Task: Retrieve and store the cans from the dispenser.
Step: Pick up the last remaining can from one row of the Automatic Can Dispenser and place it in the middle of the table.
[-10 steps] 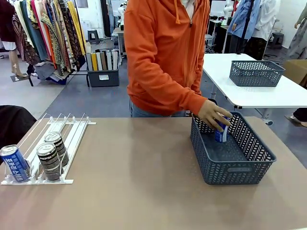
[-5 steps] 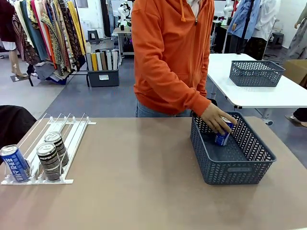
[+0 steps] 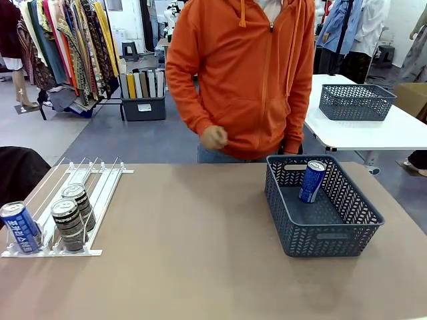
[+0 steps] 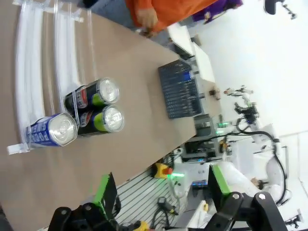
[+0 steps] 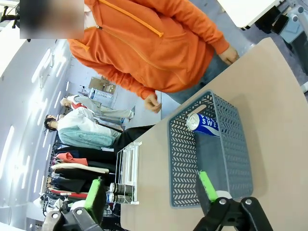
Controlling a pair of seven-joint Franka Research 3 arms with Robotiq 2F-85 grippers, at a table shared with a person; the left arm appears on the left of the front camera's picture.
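Note:
The dispenser [image 3: 100,193] lies at the table's left end. At its near end a blue can [image 3: 20,228] stands beside two dark cans [image 3: 69,223], one behind the other [image 3: 79,200]. Another blue can [image 3: 311,181] leans in the grey mesh basket [image 3: 333,235] on the right, with no hand on it. In the left wrist view my left gripper [image 4: 161,187] hangs open off to the side of the blue can [image 4: 50,131] and dark cans [image 4: 98,120] in the dispenser [image 4: 33,72]. In the right wrist view my right gripper [image 5: 151,192] stands open short of the basket [image 5: 183,159] and its blue can [image 5: 203,124].
A person in an orange hoodie stands at the far side of the table, with one fist [image 3: 214,138] held near the waist. Bare tabletop [image 3: 193,227] spans between dispenser and basket. A second table with another mesh basket [image 3: 355,101] stands behind on the right.
The person's hand has let go of the blue can in the basket and drawn back to the body. That can now leans in the basket on its own.

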